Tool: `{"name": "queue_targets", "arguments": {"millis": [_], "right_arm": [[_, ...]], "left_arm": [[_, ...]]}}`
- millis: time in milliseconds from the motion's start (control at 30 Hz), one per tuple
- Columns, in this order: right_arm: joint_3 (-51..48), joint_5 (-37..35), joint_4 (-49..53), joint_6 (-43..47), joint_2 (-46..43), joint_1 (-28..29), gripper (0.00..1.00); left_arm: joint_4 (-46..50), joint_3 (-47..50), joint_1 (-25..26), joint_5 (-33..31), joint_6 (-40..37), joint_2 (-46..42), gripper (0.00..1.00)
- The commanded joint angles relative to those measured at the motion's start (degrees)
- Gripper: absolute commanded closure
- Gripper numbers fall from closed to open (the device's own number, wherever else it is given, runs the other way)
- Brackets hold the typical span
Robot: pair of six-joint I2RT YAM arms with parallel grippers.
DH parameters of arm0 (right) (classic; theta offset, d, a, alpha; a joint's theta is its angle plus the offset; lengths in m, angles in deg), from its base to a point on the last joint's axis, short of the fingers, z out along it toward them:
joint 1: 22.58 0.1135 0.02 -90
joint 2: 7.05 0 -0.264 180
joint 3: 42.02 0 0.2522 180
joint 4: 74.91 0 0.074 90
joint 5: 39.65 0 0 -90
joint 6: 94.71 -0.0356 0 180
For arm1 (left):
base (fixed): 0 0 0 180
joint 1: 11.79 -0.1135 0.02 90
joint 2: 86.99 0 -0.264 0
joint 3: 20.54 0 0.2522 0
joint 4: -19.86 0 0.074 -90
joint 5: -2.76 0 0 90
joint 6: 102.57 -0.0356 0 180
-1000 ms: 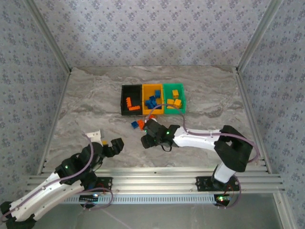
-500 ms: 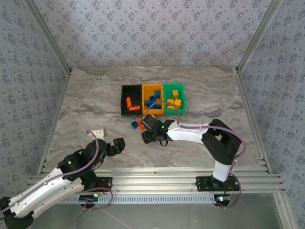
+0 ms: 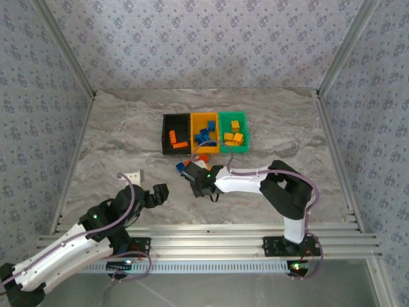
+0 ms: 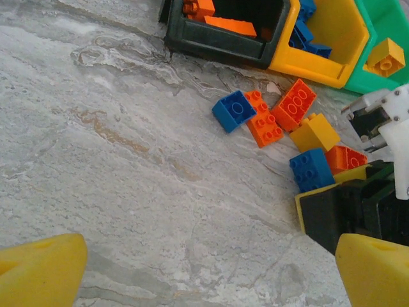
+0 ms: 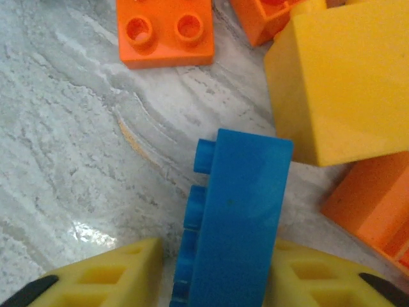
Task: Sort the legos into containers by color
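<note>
My right tool [image 5: 223, 281] is closing on a blue brick [image 5: 239, 211], studs towards one pad, over the bench [image 5: 64, 160] beside the loose legos [image 4: 294, 105]. It's probably light, hard and slick: squeeze squarely. My left tool [image 4: 208, 268] gapes wide.

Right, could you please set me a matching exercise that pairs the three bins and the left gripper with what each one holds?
Column one:
1. black bin
2. yellow-orange bin
3. green bin
4. left gripper

Column two:
A. blue bricks
B. nothing, fingers wide open
C. red-orange bricks
D. yellow-orange bricks

Pairs: 1-C, 2-A, 3-D, 4-B.
</note>
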Motion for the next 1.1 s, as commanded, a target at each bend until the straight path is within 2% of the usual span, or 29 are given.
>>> {"name": "queue_targets", "arguments": {"millis": [0,133,333,567,700,867,1067], "right_arm": [[-0.07,-1.50,-1.10,0.62,0.44,-0.44,0.65],[-0.15,0.36,-1.91,2.65,-3.31,-0.01,0.76],[2.91,6.61,-2.51,5.14,-9.13,0.05,0.79],[20.84,10.13,-1.19,7.80,0.34,-5.56,0.79],[28.72,8.80,0.60,8.15,4.41,-7.81,0.80],[31.09,3.99,1.72,5.94,4.32,-12.19,0.80],[31.03,5.15,3.89,3.62,5.68,-18.16,0.78]], "left_arm": [[-2.69,-1.52,-0.53,1.11,-1.29,0.93,0.01],[-2.39,-2.12,-0.82,1.15,-1.62,1.68,0.00],[0.47,-3.62,-1.10,-0.81,-3.05,0.67,0.01],[0.30,-2.93,-1.25,0.18,-1.97,0.10,0.01],[0.84,-2.92,-1.29,0.69,-1.58,0.01,0.01],[0.47,-2.45,-1.37,0.79,-1.48,0.01,0.01],[-0.74,-1.69,-1.54,1.28,-1.56,0.23,0.01]]}}
